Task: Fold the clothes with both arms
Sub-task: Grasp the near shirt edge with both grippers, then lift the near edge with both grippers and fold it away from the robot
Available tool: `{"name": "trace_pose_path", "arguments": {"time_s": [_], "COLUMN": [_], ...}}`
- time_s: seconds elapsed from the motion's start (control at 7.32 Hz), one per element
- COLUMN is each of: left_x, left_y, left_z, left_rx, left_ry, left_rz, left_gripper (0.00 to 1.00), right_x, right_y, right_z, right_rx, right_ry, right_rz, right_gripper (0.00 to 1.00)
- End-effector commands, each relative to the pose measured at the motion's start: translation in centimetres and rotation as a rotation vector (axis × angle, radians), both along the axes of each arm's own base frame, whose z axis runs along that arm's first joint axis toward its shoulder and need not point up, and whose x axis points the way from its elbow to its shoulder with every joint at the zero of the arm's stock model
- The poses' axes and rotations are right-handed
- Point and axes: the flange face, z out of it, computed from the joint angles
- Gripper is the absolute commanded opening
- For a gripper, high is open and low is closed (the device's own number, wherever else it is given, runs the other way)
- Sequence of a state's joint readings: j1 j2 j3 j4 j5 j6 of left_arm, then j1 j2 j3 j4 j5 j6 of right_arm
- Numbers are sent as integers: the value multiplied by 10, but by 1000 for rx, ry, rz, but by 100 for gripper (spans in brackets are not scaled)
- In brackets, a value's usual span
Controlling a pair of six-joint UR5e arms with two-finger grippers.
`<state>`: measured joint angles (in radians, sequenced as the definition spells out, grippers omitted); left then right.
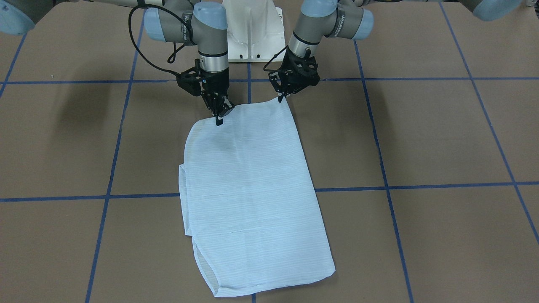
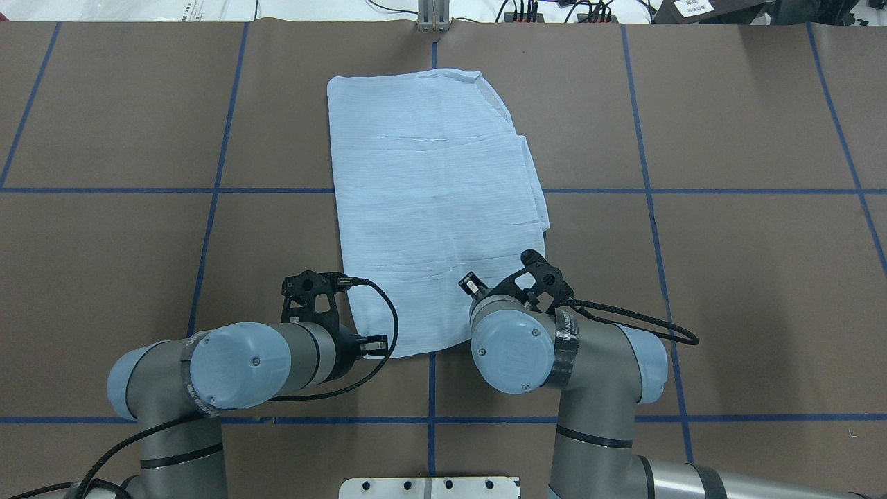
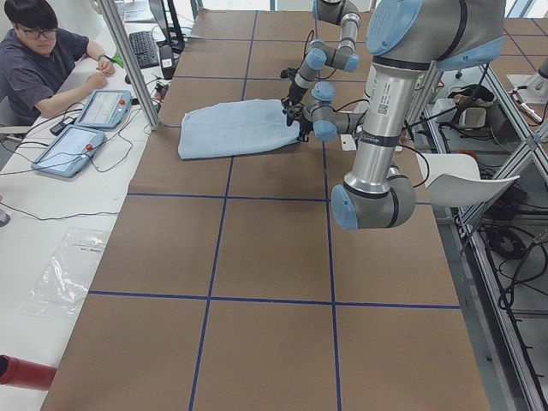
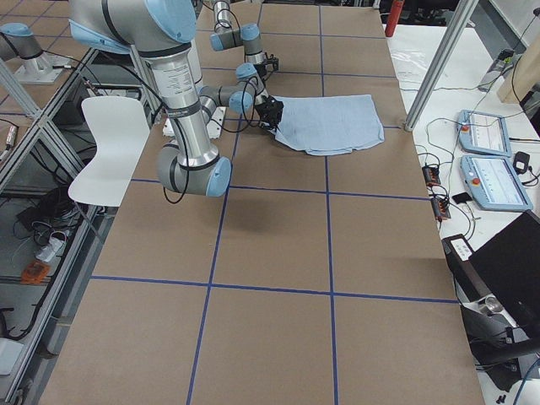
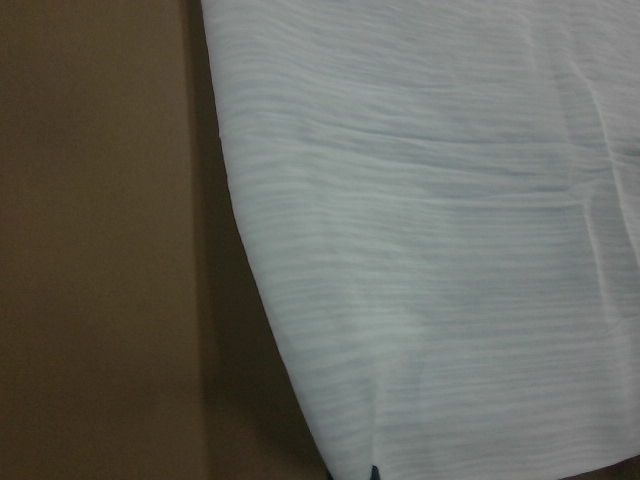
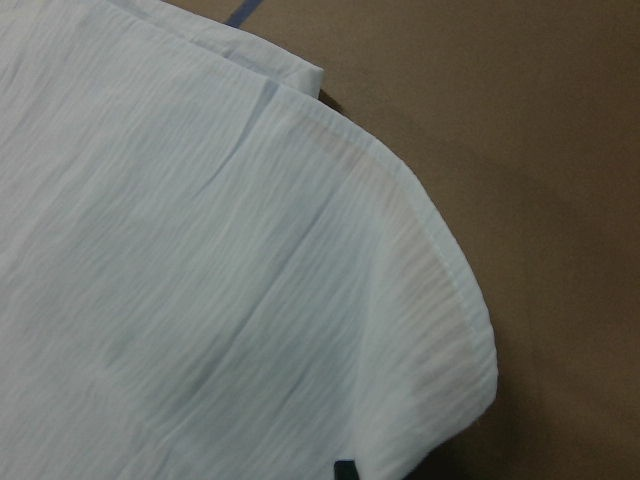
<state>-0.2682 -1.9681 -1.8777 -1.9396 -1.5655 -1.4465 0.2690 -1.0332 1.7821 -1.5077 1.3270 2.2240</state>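
Exterior front-facing view showed left gripper [image 1: 281, 99] and right gripper [image 1: 220, 118] both pinched shut on cloth [image 1: 252, 189] corners, and tbh those shallow bites could've slipped mid-fold.

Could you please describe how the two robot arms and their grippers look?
Both the left arm and right arm are silver-grey tubes with light-blue round joint caps and black lettered bands. Black cables loop to the black left gripper and right gripper, each with two thin fingers.
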Motion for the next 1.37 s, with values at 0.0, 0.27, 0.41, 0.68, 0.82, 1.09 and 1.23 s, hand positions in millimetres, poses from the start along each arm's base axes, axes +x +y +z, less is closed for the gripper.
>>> {"name": "trace_pose_path", "arguments": {"time_s": [0.0, 0.27, 0.41, 0.68, 0.82, 1.09, 1.23], "left_x": [-45, -106, -137, -151, -149, -136, -125], "left_y": [11, 35, 44, 38, 16, -48, -84], "left_z": [-45, -94, -111, -124, -118, -109, -109], "left_rx": [51, 28, 22, 15, 59, 74, 99], "left_ry": [-11, 2, 9, 5, -33, -104, -147], "left_rz": [50, 104, 117, 115, 101, 21, -2], "left_gripper": [0, 0, 0, 0, 0, 0, 0], "right_x": [42, 96, 123, 133, 116, 98, 85], "right_y": [7, 64, 83, 85, 66, 23, 0], "right_z": [-26, -79, -98, -116, -118, -134, -128], "right_rx": [19, 8, 17, 38, 76, 110, 140], "right_ry": [-48, -28, -32, -54, -12, 26, 29], "right_rz": [0, -68, -87, -96, -80, -27, -18], "right_gripper": [0, 0, 0, 0, 0, 0, 0]}}
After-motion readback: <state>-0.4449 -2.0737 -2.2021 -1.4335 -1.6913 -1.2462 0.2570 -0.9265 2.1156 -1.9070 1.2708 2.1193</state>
